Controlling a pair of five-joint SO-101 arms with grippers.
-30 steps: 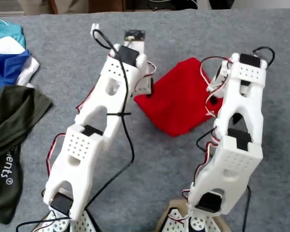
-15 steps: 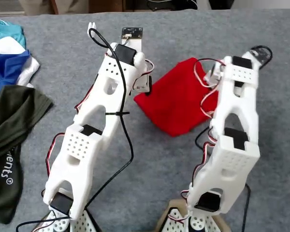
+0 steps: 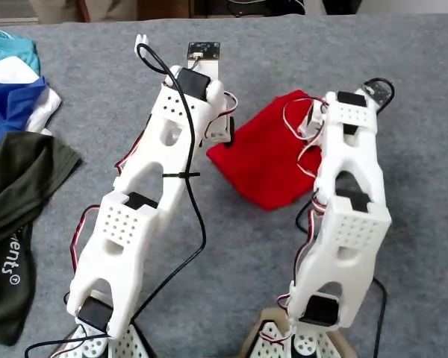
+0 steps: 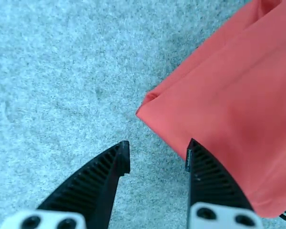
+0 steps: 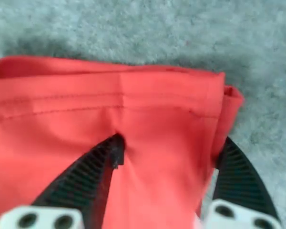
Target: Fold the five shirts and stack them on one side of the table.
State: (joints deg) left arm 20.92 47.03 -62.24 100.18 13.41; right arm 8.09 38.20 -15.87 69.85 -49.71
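Right arm (image 3: 351, 224) had swung leftward over the red shirt (image 3: 265, 164), mid-frame on the worktop (image 3: 425, 112); the right jaws stood apart over its hemmed edge, the left jaws, also apart, just beside its corner; other shirts (image 3: 15, 112) lay at the left edge

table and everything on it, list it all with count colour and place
red shirt: 1, red, folded, mid-table between the two arms
teal shirt: 1, teal, far corner of the loose pile at the table's left edge in the high view
white shirt: 1, white, in the pile under the teal one
blue shirt: 1, blue, middle of the pile
dark shirt: 1, dark green with white print, near end of the pile
table: 1, grey fabric top
arms: 2, white, left arm and right arm
left gripper: 1, black, open, at the red shirt's corner
right gripper: 1, black, open, over the red shirt
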